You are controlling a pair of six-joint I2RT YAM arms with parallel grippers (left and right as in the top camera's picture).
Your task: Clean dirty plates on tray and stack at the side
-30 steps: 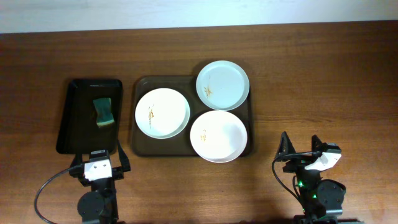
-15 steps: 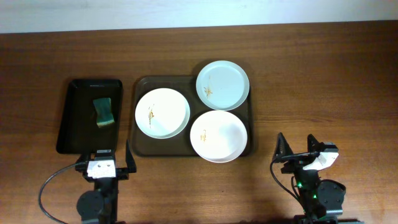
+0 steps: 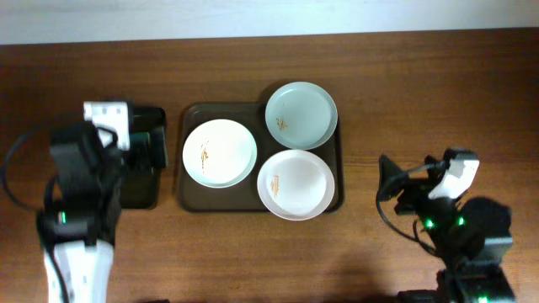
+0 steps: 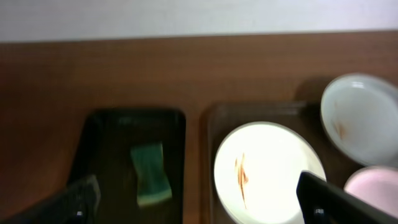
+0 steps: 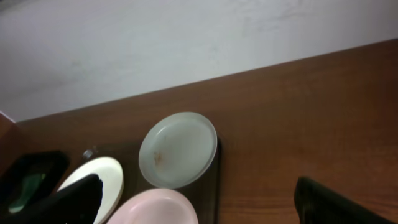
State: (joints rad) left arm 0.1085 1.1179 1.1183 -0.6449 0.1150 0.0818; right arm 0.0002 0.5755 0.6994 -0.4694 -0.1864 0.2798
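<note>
Plates (image 3: 219, 152) on tray (image 3: 198, 195) | ahead of both jaws, untouched | jaws wide, empty

The overhead camera is looking straight down on the table (image 3: 421, 84). Each wrist camera is facing the wall (image 5: 186, 43) from its own side, the left nearer; all three are sharing the tray (image 3: 244, 114) and plates (image 3: 220, 152).

Two white plates (image 3: 220, 152) and one blue-green plate (image 3: 301, 115), orange-smeared, lie flat on the brown tray (image 3: 192, 199).
</note>
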